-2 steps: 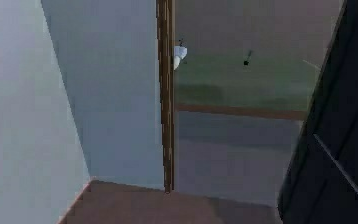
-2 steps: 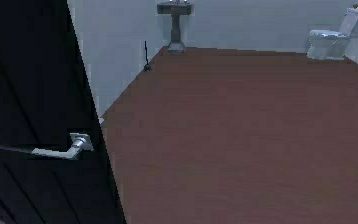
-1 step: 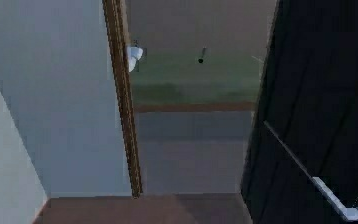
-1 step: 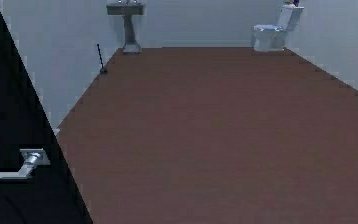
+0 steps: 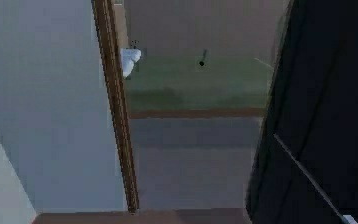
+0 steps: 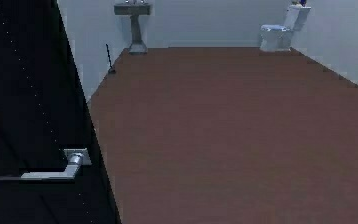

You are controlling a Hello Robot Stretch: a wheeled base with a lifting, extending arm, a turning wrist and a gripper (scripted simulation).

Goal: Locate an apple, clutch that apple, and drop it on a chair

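Apple: place I cannot tell, must search past brown wooden door frame. Expect light, firm, smooth, easy to bruise; take around widest middle. My claw state: cannot tell.

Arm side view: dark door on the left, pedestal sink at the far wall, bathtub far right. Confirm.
Wrong in one thing: the arm side view shows a white toilet far right, not a bathtub. The dark door and pedestal sink are as stated.

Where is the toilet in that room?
The white toilet stands at the arm side view's top right, against the far wall, right of the pedestal sink.
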